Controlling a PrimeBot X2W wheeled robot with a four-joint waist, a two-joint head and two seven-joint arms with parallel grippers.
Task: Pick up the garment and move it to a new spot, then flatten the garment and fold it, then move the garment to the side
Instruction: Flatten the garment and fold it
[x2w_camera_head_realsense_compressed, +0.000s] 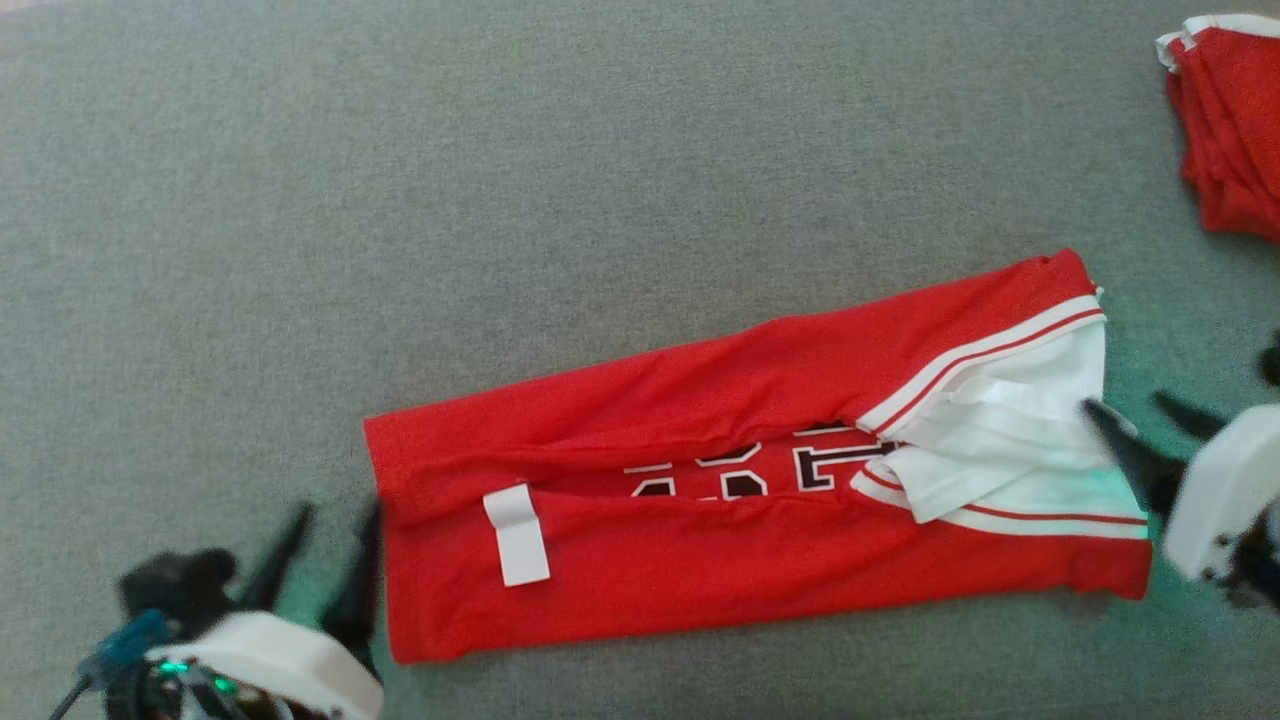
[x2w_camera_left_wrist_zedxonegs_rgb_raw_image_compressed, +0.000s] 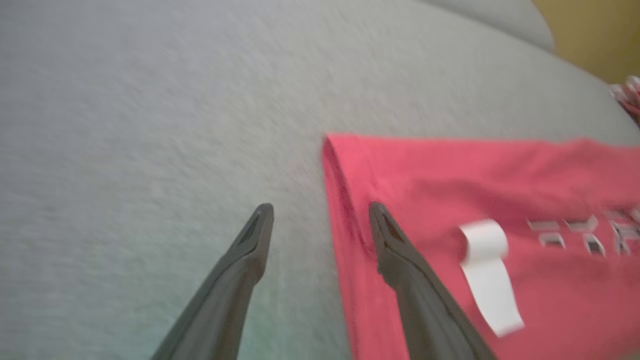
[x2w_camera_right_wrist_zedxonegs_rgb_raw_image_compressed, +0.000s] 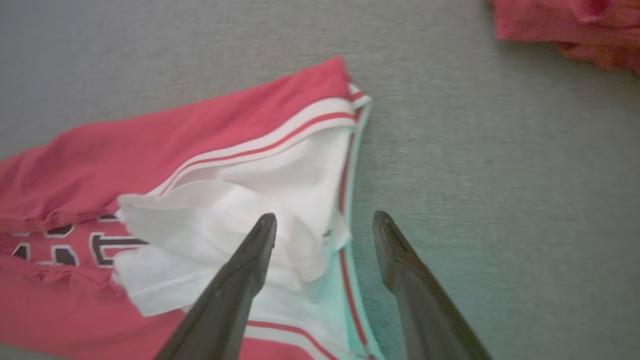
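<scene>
The garment (x2w_camera_head_realsense_compressed: 700, 480) is a red jersey with white striped trim, dark lettering and a white tag. It lies on the grey surface folded lengthwise into a long band with both long sides turned in. My left gripper (x2w_camera_head_realsense_compressed: 335, 535) stands open at its left end, one finger (x2w_camera_left_wrist_zedxonegs_rgb_raw_image_compressed: 395, 250) over the red edge (x2w_camera_left_wrist_zedxonegs_rgb_raw_image_compressed: 350, 210) and the other on bare fabric. At the right end my right gripper (x2w_camera_head_realsense_compressed: 1140, 420) is open, with one finger (x2w_camera_right_wrist_zedxonegs_rgb_raw_image_compressed: 250, 260) above the white sleeve cloth (x2w_camera_right_wrist_zedxonegs_rgb_raw_image_compressed: 250, 200) and the other beyond the edge. Neither holds anything.
A second red garment with white trim (x2w_camera_head_realsense_compressed: 1225, 120) lies bunched at the far right corner, also seen in the right wrist view (x2w_camera_right_wrist_zedxonegs_rgb_raw_image_compressed: 570, 30). The grey padded surface (x2w_camera_head_realsense_compressed: 400, 200) stretches wide to the left and behind the jersey. A yellow wall (x2w_camera_left_wrist_zedxonegs_rgb_raw_image_compressed: 595, 30) shows past its rounded edge.
</scene>
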